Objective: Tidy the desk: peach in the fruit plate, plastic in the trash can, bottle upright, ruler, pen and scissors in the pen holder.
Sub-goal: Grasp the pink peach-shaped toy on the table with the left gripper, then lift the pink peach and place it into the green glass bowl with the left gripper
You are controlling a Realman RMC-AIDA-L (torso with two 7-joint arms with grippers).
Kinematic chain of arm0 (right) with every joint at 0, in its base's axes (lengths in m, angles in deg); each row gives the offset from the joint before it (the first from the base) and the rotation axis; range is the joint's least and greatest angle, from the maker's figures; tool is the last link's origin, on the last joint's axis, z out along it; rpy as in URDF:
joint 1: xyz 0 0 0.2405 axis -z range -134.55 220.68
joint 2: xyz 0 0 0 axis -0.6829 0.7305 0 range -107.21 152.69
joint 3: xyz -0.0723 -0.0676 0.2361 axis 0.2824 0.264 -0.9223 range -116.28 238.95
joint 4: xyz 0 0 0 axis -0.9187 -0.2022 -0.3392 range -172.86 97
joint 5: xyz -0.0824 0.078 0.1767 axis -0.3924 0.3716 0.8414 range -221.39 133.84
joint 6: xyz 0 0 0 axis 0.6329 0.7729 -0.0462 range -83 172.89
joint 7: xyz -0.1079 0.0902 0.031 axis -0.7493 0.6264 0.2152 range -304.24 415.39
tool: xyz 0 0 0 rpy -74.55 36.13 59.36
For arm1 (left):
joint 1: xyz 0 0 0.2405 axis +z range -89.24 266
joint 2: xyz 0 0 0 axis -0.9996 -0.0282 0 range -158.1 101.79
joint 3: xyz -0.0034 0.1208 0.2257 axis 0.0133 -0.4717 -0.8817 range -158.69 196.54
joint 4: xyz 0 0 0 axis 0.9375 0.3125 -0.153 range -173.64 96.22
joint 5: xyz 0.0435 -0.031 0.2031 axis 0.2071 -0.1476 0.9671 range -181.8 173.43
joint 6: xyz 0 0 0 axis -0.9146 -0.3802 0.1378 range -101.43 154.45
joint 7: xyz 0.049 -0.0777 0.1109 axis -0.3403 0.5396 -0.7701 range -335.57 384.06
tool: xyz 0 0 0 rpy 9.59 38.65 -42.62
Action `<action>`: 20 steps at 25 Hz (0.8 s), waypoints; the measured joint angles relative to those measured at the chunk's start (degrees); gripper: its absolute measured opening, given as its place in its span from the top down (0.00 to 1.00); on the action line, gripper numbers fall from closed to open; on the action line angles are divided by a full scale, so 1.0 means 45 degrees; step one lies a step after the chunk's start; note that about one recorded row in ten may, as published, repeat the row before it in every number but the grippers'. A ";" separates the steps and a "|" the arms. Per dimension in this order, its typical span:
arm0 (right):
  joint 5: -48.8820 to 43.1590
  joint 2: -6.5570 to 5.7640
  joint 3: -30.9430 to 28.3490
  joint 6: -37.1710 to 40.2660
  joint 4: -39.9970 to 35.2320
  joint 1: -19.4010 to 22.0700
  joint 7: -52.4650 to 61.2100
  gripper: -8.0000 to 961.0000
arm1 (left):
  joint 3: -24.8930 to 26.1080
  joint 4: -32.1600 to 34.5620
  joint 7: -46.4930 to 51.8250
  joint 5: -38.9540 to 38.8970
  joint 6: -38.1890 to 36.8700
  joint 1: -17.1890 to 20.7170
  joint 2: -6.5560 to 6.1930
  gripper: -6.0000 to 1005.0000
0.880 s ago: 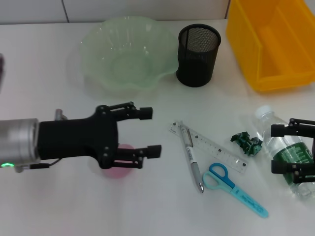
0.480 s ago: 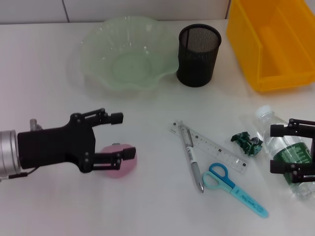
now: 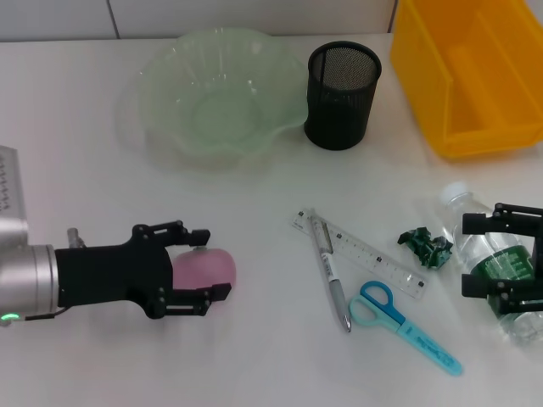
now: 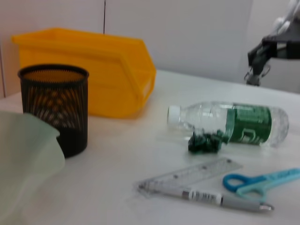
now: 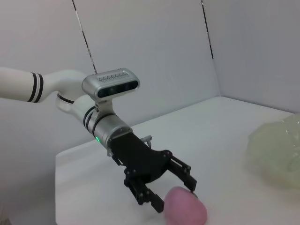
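Note:
The pink peach (image 3: pixel 206 269) lies on the white desk (image 3: pixel 254 356) at the front left. My left gripper (image 3: pixel 204 264) is low over it, open, one finger on each side; the right wrist view shows the same gripper (image 5: pixel 176 196) and peach (image 5: pixel 185 212). My right gripper (image 3: pixel 468 254) hangs open over the clear bottle (image 3: pixel 502 270), which lies on its side. A crumpled green plastic (image 3: pixel 427 248) lies beside the bottle. The ruler (image 3: pixel 366 255), pen (image 3: pixel 331 275) and blue scissors (image 3: pixel 404 324) lie together. The black mesh pen holder (image 3: pixel 341 95) and green fruit plate (image 3: pixel 212 93) stand at the back.
A yellow bin (image 3: pixel 475 72), the trash can, stands at the back right. The left wrist view shows the pen holder (image 4: pixel 54 108), bin (image 4: pixel 93 70), bottle (image 4: pixel 234 124), plastic (image 4: pixel 205 140) and the right gripper (image 4: pixel 276 47) above them.
My left gripper has pulled back toward the front left and sunk down, so its open fingers now straddle the peach. The right gripper has barely moved.

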 joint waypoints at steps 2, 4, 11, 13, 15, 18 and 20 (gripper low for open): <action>0.0000 0.0009 0.0000 -0.0003 0.0001 0.0000 0.0000 0.13 | -0.0223 -0.0018 -0.0011 0.0007 0.0191 -0.0021 -0.0015 0.22; 0.0000 0.0016 0.0000 -0.0005 0.0000 0.0000 0.0000 0.13 | -0.0684 0.0028 -0.0030 0.0018 0.0623 -0.0027 -0.0030 0.22; 0.0000 0.0032 -0.0002 -0.0005 0.0000 0.0030 0.0000 0.13 | -0.0818 0.0125 -0.0026 -0.0008 0.1328 -0.0023 0.0035 0.35; 0.0000 0.0032 -0.0007 -0.0007 0.0000 0.0038 0.0000 0.13 | -0.0822 0.0128 0.0066 -0.0065 0.1359 -0.0035 0.0036 0.45; 0.0000 0.0041 -0.0019 -0.0017 0.0000 0.0046 0.0000 0.13 | -0.0818 0.0141 0.0098 -0.0085 0.1359 -0.0046 0.0036 0.54; 0.0000 0.0082 -0.0033 -0.0055 0.0000 0.0055 0.0000 0.13 | -0.0734 0.0147 0.0159 -0.0209 0.1299 -0.0123 0.0029 0.64; 0.0001 0.0090 -0.0042 -0.0088 0.0000 0.0065 0.0000 0.13 | -0.0684 0.0205 0.0224 -0.0584 0.1076 -0.0138 -0.0008 0.70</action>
